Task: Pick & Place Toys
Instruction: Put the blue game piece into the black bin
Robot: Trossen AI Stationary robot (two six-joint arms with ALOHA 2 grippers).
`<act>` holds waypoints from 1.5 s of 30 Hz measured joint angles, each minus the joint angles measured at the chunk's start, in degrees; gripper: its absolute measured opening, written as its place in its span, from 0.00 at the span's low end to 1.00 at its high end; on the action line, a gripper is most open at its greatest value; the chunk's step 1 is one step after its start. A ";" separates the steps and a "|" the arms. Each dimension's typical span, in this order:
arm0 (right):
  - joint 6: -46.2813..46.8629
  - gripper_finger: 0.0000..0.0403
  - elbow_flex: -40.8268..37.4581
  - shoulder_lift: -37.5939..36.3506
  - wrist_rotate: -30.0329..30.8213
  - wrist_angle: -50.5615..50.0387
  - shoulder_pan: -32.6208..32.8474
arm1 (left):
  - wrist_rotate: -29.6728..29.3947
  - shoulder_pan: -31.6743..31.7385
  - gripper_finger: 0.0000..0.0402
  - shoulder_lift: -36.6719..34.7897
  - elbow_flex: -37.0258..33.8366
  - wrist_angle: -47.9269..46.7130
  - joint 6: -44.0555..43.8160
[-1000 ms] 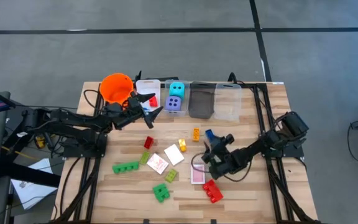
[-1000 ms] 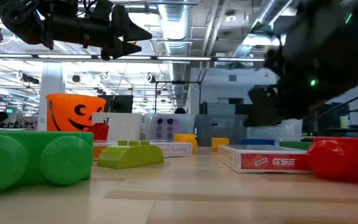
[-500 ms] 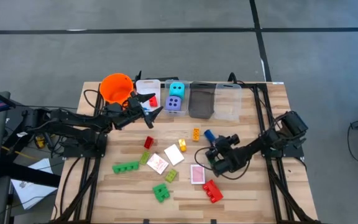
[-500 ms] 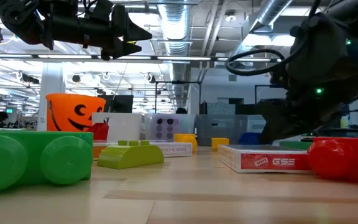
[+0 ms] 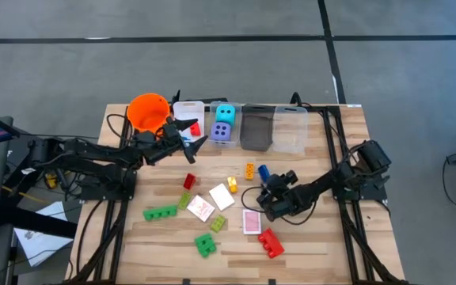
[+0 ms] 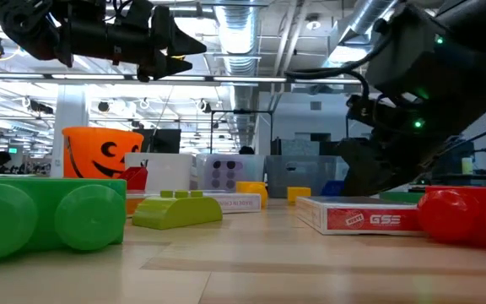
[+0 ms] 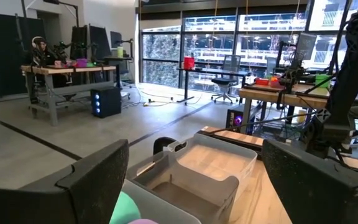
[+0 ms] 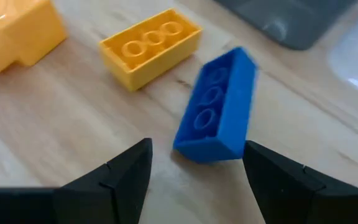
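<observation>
Right hand [image 8: 194, 171], fingers apart and empty, poised at the blue brick [image 8: 217, 115] (yellow brick [image 8: 151, 46] beside it) on the bench [image 5: 323, 237]; left hand [image 5: 192, 136] spread wide above the bins [image 5: 271, 131].

Two dice [image 5: 224, 123], four bins [image 5: 273, 129], one orange bucket [image 5: 148, 112], and two pink cards [image 5: 251, 222].

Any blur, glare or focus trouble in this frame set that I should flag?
Right wrist view: the blue brick is smeared along one edge, apparently by motion, and the yellow brick is soft. Low view: the near green brick is out of focus, and bright ceiling lights leave the arms as dark shapes. Left wrist view: daylit windows are bright. High view: even light, no glare.
</observation>
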 joint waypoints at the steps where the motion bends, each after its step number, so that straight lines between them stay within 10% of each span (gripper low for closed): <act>1: -0.64 0.61 0.00 0.02 -0.75 0.50 -0.32 | 0.00 -0.19 0.89 0.00 0.00 0.02 0.01; 8: -0.71 0.52 0.11 0.35 -2.71 1.13 -1.78 | 0.02 -0.83 0.89 0.00 0.00 0.16 0.07; 20: -0.93 0.02 -0.11 0.49 -0.36 0.40 -1.21 | 0.02 -0.83 0.89 0.00 0.00 0.17 0.12; 33: -2.50 0.07 -0.04 0.20 2.70 3.07 -0.25 | 0.00 -0.83 0.89 0.00 0.00 0.16 0.14; 45: -5.41 0.46 -0.03 0.17 2.48 3.83 -0.23 | 0.02 -0.83 0.89 0.00 0.00 0.05 0.15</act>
